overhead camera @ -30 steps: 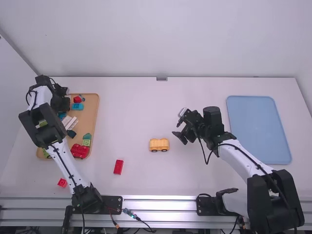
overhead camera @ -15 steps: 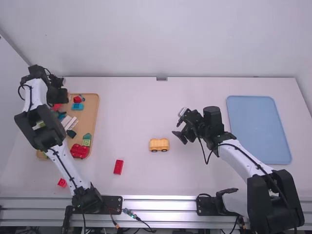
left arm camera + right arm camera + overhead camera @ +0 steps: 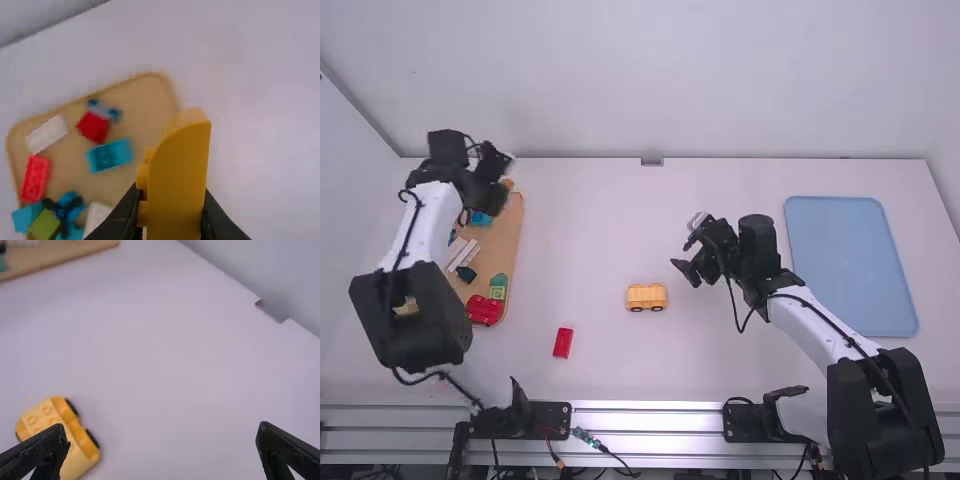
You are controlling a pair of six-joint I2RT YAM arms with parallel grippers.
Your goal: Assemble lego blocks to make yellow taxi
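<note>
Left pincer (image 3: 171, 207): closed on yellow block (image 3: 182, 165). Right pincer (image 3: 162, 427): wide open, empty. Method: square over base (image 3: 646, 297) (studs first), press evenly.

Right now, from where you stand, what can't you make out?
Wooden tray: high view, left part hidden behind the left arm; right wrist view, mostly cut off by the edges.
Yellow block in the left tool: left wrist view, one end cut off by the bottom edge.
Yellow wheeled block: right wrist view, partly hidden behind the right tool.
</note>
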